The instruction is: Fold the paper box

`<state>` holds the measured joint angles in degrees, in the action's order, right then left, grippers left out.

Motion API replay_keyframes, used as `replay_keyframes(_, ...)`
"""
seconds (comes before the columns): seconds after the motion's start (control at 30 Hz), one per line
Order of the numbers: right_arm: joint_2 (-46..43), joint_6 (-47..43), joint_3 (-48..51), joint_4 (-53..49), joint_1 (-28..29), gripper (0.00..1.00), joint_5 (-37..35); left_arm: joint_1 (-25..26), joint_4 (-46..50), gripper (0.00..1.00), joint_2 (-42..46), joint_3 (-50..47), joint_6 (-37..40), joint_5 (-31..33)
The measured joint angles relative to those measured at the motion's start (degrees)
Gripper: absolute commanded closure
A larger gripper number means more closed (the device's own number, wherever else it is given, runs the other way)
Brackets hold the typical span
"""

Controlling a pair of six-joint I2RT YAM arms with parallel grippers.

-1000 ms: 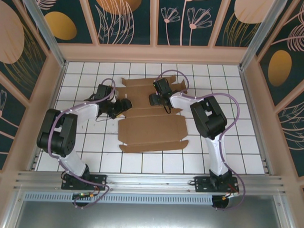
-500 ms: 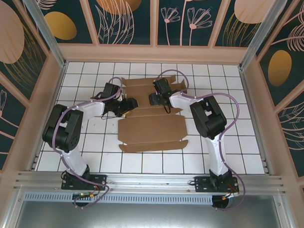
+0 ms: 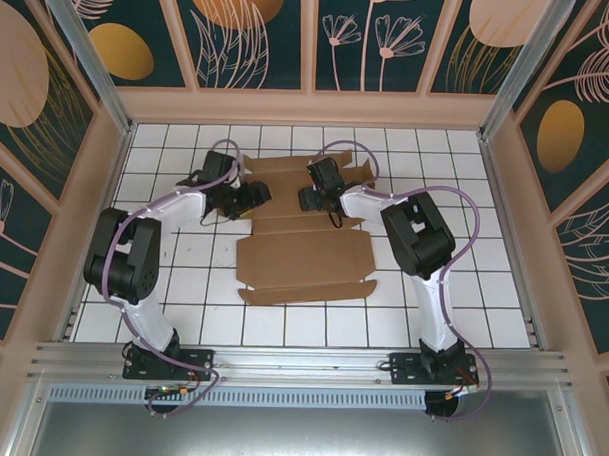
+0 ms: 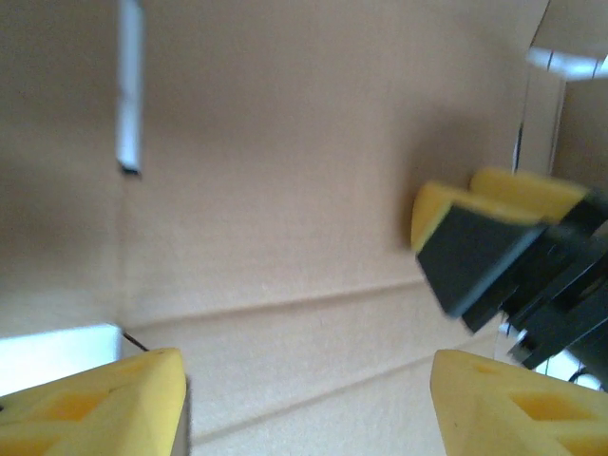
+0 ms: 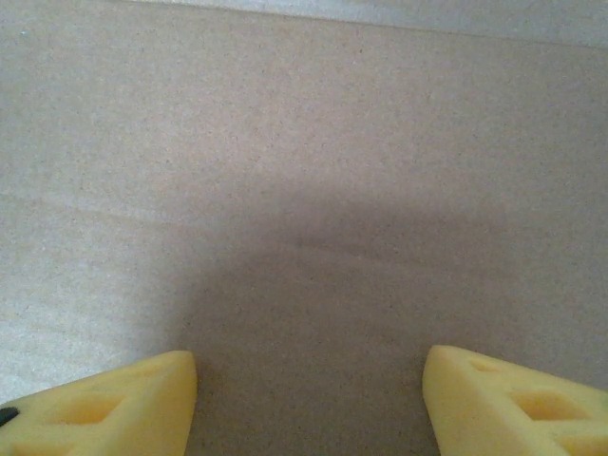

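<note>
The paper box (image 3: pixel 304 253) lies as a flat brown die-cut sheet in the middle of the tiled floor, its flaps spread toward the back. My left gripper (image 3: pixel 258 196) hovers over the sheet's back-left part, open. In the left wrist view its yellow fingertips (image 4: pixel 104 404) straddle creased cardboard (image 4: pixel 285 190), with nothing between them. My right gripper (image 3: pixel 308 198) sits over the back-middle of the sheet, also open. Its yellow and black fingers (image 4: pixel 494 237) face the left gripper. In the right wrist view the right gripper (image 5: pixel 309 404) hangs just above plain cardboard (image 5: pixel 304 142).
White floor tiles (image 3: pixel 482 294) surround the sheet on all sides. A wooden rail (image 3: pixel 309 108) and patterned walls close off the back and sides. A narrow slot (image 4: pixel 130 90) is cut in the cardboard left of the left gripper.
My left arm has swung toward the back, carrying its gripper a little back and up over the sheet's back-left part. The right arm and the sheet have stayed still.
</note>
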<state>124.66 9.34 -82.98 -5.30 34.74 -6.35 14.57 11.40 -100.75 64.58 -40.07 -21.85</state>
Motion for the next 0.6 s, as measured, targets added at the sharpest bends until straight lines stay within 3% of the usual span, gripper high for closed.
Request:
replay_keyframes(0.27, -0.33, -0.04, 0.83, 1.11, -0.07, 0.35, 0.04, -6.91, 1.86, 0.3, 0.48, 2.03, 2.21, 10.38)
replay_keyframes(0.6, -0.44, -0.07, 1.36, 1.95, -0.15, 0.36, 0.22, -7.41, 4.66, 0.34, -11.74, 10.78, 6.93, 14.78)
